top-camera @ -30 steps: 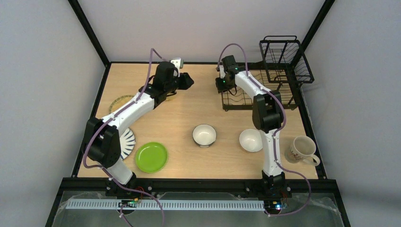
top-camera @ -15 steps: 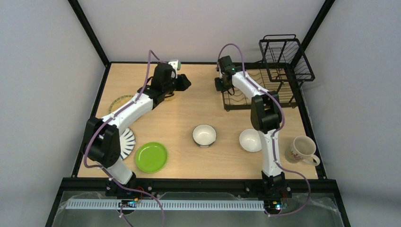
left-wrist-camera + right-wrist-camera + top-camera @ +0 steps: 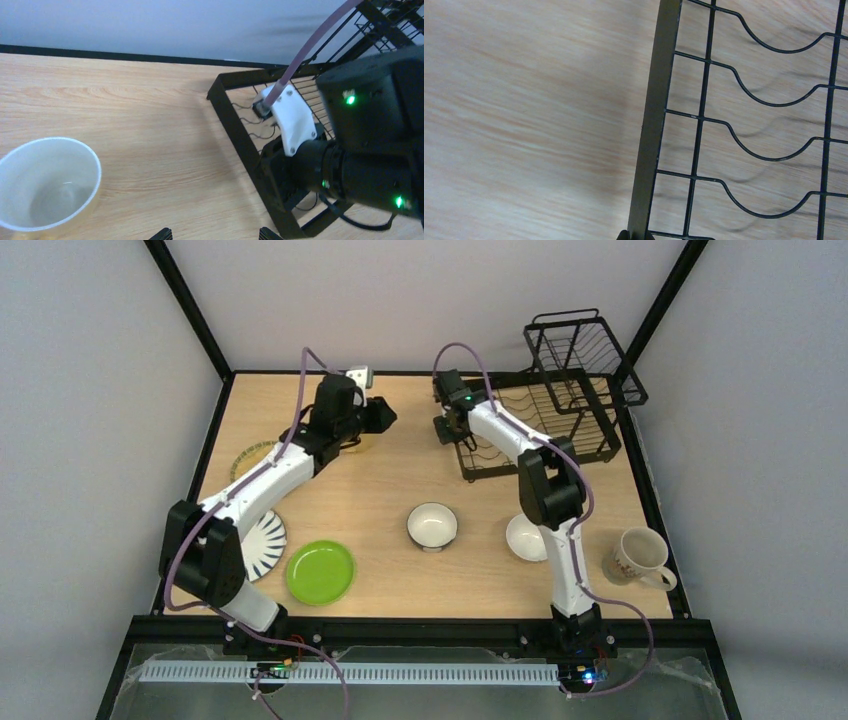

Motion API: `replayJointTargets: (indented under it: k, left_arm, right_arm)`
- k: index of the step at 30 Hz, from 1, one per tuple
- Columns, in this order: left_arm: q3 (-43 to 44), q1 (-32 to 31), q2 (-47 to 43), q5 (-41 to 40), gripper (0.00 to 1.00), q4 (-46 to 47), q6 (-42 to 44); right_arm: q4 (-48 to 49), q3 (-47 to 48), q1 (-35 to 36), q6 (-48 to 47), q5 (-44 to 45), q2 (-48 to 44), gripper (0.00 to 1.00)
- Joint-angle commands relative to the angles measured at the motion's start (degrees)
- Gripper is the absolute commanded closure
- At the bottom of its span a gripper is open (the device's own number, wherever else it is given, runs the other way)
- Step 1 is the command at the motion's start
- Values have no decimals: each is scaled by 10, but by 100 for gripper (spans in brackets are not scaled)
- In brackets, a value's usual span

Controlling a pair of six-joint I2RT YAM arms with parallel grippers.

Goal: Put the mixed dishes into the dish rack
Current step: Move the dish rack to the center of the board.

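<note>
1. Clenched with the right gripper (image 3: 445, 432) on the short left-hand end bar of the dish rack (image 3: 570, 420); in the right wrist view, pinched on that flat black bar at the very bottom edge, with the wire slots running off to the right.
2. Standing at the far right of the table (image 3: 390, 490), long axis left to right and slightly skewed, taller basket end farthest right; not yet loaded with any dish.
3. Hovering at the far middle of the table with the left gripper (image 3: 380, 417) released, fingers spread wide and grasping nothing; just left of the rack's gripped end, with a pale cup (image 3: 47, 185) close below and to the side.
4. Lying well apart from the rack, all on its near side:
   - two bowls (image 3: 432, 526) (image 3: 523, 537) in the middle;
   - a handled mug (image 3: 637, 555) at the near right;
   - a lime green plate (image 3: 320, 572) and a striped plate (image 3: 266, 540) at the near left;
   - a tan plate (image 3: 250, 455) at the left edge.
5. Judged as rack positioning, loading not begun. Probably easiest to start with the pale cup, nearest the left gripper and only a short reach leftward from the rack's open slots. Better to keep the bowls and mug for the right arm.
</note>
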Motion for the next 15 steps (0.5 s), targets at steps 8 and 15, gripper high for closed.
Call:
replayJointTargets:
  k: [8, 15]
  left_arm:
    - [-16, 28, -86, -48, 1, -66, -27]
    - [-2, 33, -121, -83, 1, -107, -44]
  right_arm:
    - [18, -54, 101, -55, -19, -43, 100]
    - [40, -107, 143, -69, -2, -79, 100]
